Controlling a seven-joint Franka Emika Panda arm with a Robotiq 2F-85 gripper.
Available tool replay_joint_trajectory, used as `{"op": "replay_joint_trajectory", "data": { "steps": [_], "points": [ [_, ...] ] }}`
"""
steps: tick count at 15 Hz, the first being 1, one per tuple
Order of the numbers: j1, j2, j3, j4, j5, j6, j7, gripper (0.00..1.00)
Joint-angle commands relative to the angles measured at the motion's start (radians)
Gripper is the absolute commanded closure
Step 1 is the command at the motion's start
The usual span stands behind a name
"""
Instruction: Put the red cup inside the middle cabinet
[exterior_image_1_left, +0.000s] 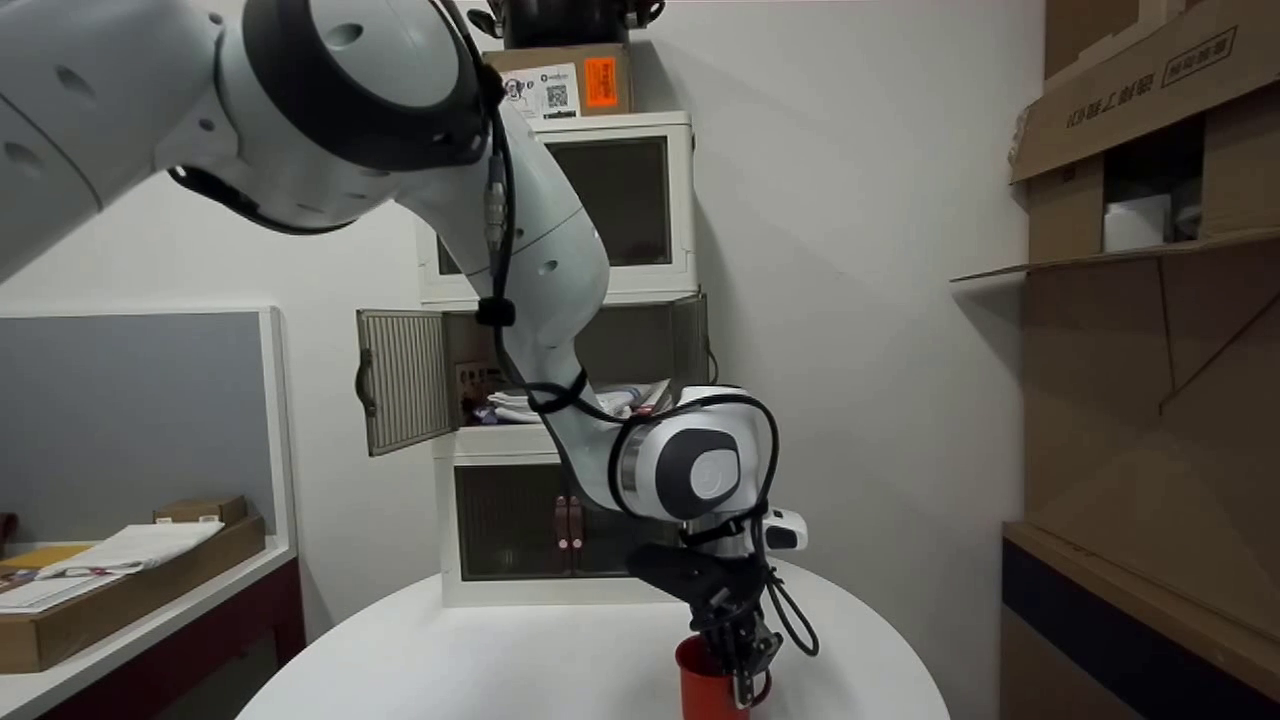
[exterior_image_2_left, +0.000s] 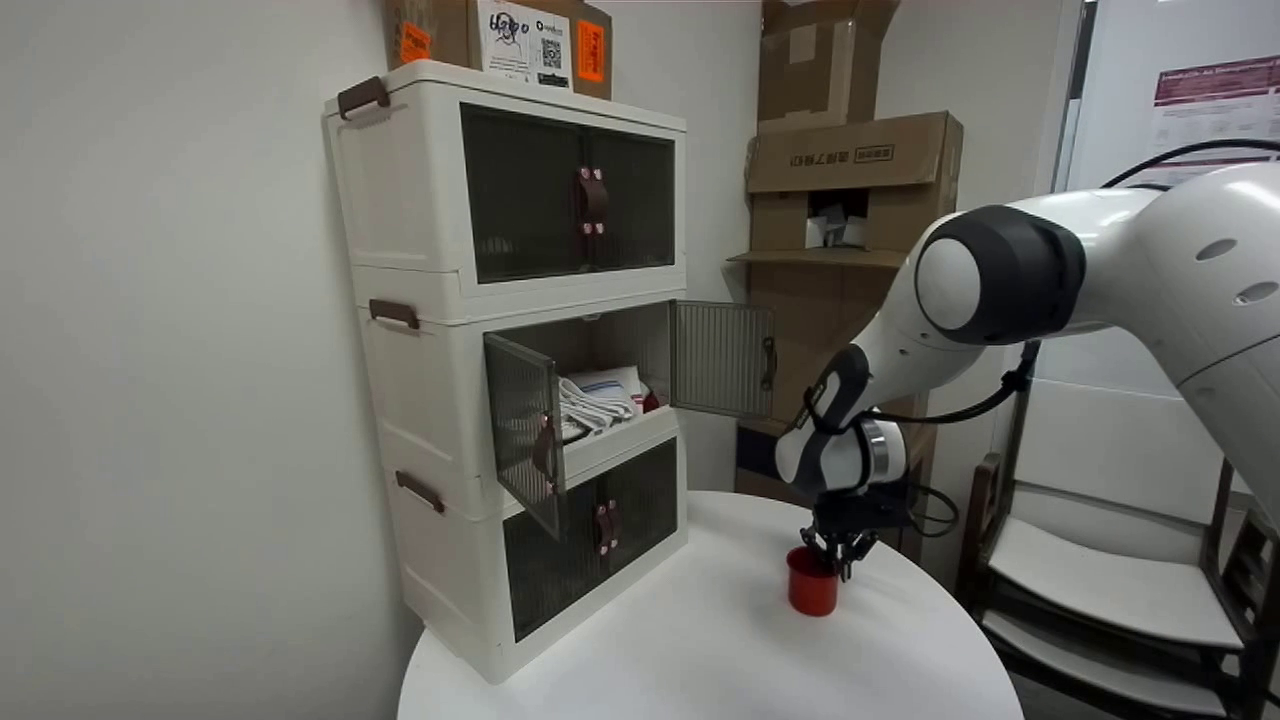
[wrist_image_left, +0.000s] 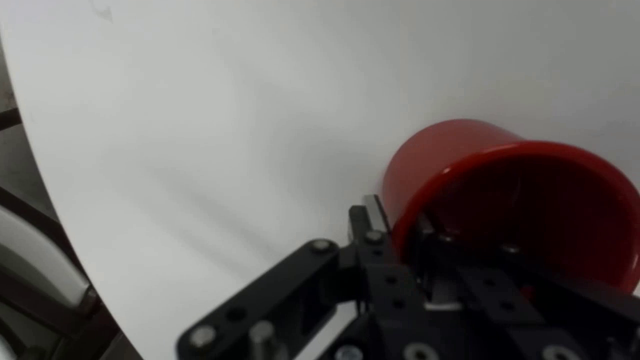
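1. Red and glossy, the cup stands upright on the white table, in front of the cabinets and well apart from the bottom cabinet.

2. The claw reaches down to it and is narrow, with the cup's wall between its fingers: one goes inside the cup, the other is outside. It looks to be pinching that wall, though I cannot tell how firmly.

3. The step in hand seems to be the grasp, with the lift not yet made.

4. In an exterior view, the middle cabinet has its near door and far door swung open, so the way in needs no further work. White cloths lie inside.

5. The next move calls for a straight, slow lift. The cup is held at one side only, so it could tip or twist; a steady rise should suit it best.

6. After that, the arm must bring the cup up above the cabinet's lower lip and in between the doors without brushing either. Soft cloths may make it lean, so a flat spot would be the better place to let go.
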Motion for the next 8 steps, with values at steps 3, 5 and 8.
{"op": "replay_joint_trajectory", "data": {
  "steps": [3, 5, 8],
  "points": [
    [0.024, -0.059, -0.003, -0.047, -0.013, 0.071, -0.05, 0.98],
    [0.03, -0.102, -0.004, -0.083, -0.021, 0.086, -0.073, 0.98],
    [0.014, -0.217, 0.023, -0.179, -0.008, 0.114, -0.144, 0.98]
  ]
}}
